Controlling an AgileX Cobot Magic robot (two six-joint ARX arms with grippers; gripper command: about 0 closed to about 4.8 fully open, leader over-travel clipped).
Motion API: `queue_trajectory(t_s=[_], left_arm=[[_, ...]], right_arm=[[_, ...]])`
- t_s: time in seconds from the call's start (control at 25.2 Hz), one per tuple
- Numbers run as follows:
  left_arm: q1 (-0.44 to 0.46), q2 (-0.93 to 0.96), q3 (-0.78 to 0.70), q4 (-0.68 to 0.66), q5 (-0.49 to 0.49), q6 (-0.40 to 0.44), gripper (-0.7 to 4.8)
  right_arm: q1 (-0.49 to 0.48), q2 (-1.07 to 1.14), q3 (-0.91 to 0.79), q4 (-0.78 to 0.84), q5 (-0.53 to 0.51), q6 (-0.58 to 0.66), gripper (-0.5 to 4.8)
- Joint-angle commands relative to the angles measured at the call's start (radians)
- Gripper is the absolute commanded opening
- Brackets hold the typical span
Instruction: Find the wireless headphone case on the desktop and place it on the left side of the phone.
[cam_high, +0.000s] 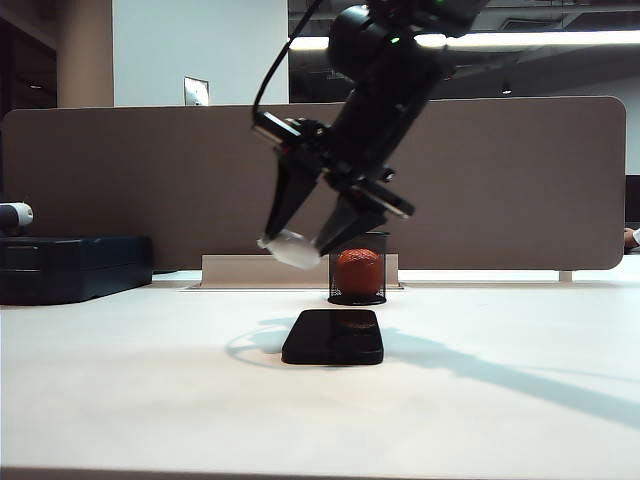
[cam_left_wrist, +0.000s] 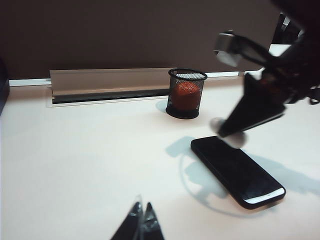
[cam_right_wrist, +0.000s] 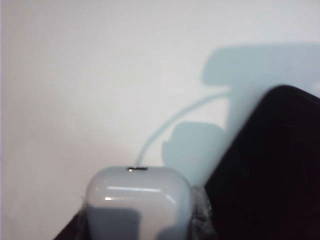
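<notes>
The right arm (cam_high: 385, 60) is all black, a bulky rounded joint housing at its top with a small green light glowing on it, and a thin black cable looping off its back. Below sits a blocky wrist with pale silver-edged plates. The right gripper (cam_high: 300, 240) has 2 long, flat, black tapering fingers (cam_high: 285, 200), wedge-shaped, with clear crinkled padding at the tips. Of the left gripper (cam_left_wrist: 141, 222) only 2 glossy black pointed fingertips show, close together.

Glossy white wireless headphone case (cam_high: 291, 247) hangs in air above the flat black phone (cam_high: 334, 337).
</notes>
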Motion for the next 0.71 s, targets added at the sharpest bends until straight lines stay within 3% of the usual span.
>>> queue_trajectory(t_s=[0.04,0.71], left_arm=[[-0.001,0.000,0.003,0.013,0.002,0.004,-0.05],[-0.001,0.000,0.003,0.013,0.002,0.004,-0.05]], right_arm=[[0.016,0.058,0.060,0.010,-0.019,0.016,1.46],[0.050,0.233,0.138,0.059,0.033,0.014,1.44]])
